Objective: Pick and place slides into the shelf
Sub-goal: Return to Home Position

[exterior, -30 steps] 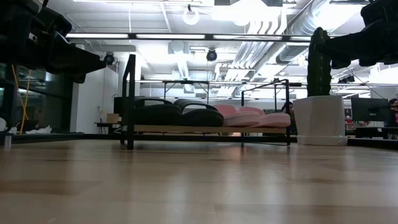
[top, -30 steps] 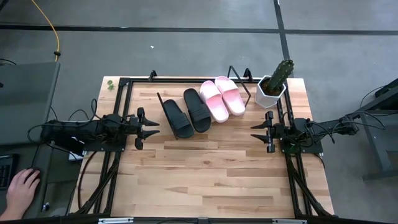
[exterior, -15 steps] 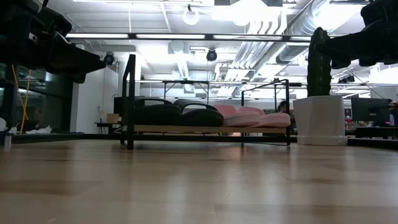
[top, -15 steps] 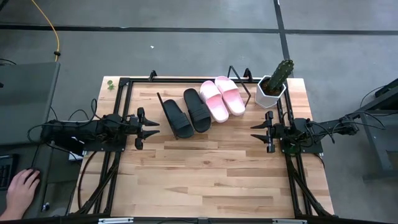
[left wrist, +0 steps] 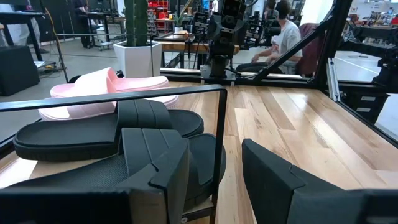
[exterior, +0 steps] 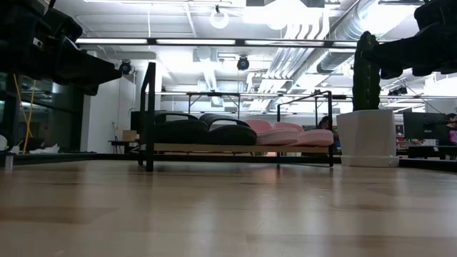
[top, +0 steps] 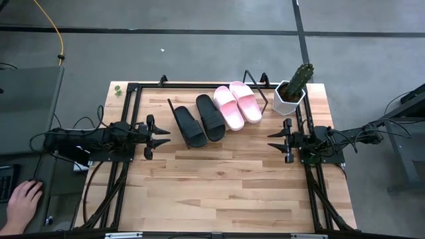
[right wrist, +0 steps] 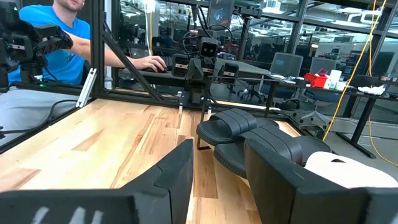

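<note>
Two black slides (top: 198, 121) and two pale pink slides (top: 238, 103) lie side by side on the slanted shelf (top: 174, 113) at the table's far side, soles down on its board. They also show in the low view (exterior: 203, 130) and the left wrist view (left wrist: 106, 134). My left gripper (top: 164, 137) is open and empty at the table's left edge, just left of the black slides. My right gripper (top: 272, 140) is open and empty at the right edge, its fingers pointing left.
A white pot with a green cactus (top: 292, 89) stands at the far right corner, beside the shelf. A person's hand (top: 21, 201) rests off the table at the near left. The near half of the wooden tabletop (top: 219, 186) is bare.
</note>
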